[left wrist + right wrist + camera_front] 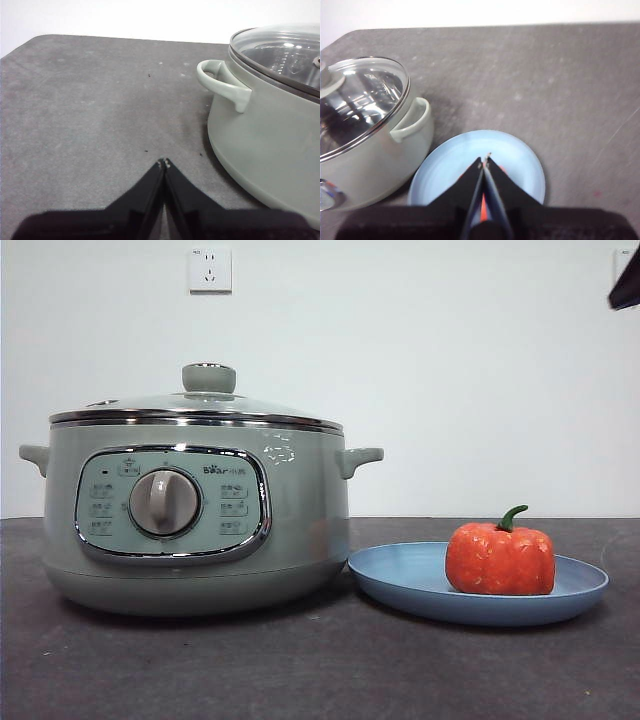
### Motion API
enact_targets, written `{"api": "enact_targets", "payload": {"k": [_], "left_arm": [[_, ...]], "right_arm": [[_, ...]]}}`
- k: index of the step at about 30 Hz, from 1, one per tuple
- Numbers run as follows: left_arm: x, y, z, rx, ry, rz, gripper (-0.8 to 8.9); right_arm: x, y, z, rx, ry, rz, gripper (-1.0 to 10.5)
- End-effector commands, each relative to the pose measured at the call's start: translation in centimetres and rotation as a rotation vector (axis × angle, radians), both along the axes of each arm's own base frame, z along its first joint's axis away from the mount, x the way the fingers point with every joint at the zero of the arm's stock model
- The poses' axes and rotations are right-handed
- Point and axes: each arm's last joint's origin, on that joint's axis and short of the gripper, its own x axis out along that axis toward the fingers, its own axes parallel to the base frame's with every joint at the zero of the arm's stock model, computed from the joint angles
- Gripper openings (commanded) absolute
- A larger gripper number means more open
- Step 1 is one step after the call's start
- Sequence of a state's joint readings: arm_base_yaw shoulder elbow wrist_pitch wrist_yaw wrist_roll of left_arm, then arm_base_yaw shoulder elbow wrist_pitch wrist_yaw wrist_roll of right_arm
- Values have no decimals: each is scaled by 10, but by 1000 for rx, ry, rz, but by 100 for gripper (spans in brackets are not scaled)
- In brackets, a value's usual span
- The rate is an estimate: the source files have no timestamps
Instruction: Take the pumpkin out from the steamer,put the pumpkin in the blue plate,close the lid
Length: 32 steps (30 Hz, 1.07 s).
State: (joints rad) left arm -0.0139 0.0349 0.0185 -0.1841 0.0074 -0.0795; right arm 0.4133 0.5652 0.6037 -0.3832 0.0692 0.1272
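The dark grey table point(200, 670) carried the round sage-green steamer point(300, 520), its domed glass lid point(200, 400) seated on the rim. Beside it the shallow light-blue plate point(400, 575) held the glossy orange-red pumpkin point(500, 558). The left pincer point(164, 162) hung closed and empty near the steamer; the right pincer point(485, 159), closed and empty, hung above the plate.

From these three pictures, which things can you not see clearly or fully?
- Pumpkin: in the right wrist view the shut right gripper covers nearly all of it.
- Steamer: both wrist views cut it off at an edge; the inside shows only dimly through the glass lid.
- Panel labels: too small to read in the front view.
- Blue plate: out of the left wrist view, where the left gripper is shut.
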Motion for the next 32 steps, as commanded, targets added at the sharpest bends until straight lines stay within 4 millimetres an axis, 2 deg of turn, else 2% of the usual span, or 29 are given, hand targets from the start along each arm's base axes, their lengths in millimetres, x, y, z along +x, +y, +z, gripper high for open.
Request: {"api": "enact_targets", "payload": {"k": [1, 4, 10, 16, 22, 32], "left_arm": [[0, 0, -5, -5, 11, 6, -3], [0, 0, -5, -5, 11, 6, -3], [0, 0, -5, -5, 11, 7, -3], [0, 0, -5, -5, 11, 6, -3], [0, 0, -5, -5, 11, 6, -3], [0, 0, -5, -5, 10, 6, -3]], "right_arm": [[-10, -11, -4, -70, -81, -24, 1], [-19, -23, -18, -40, -112, -39, 1], [-31, -38, -63, -28, -137, -142, 1], [-28, -39, -102, -10, -193, -144, 1], [-26, -39, -130, 3, -179, -149, 1], [-25, -39, -133, 2, -171, -157, 1]]}}
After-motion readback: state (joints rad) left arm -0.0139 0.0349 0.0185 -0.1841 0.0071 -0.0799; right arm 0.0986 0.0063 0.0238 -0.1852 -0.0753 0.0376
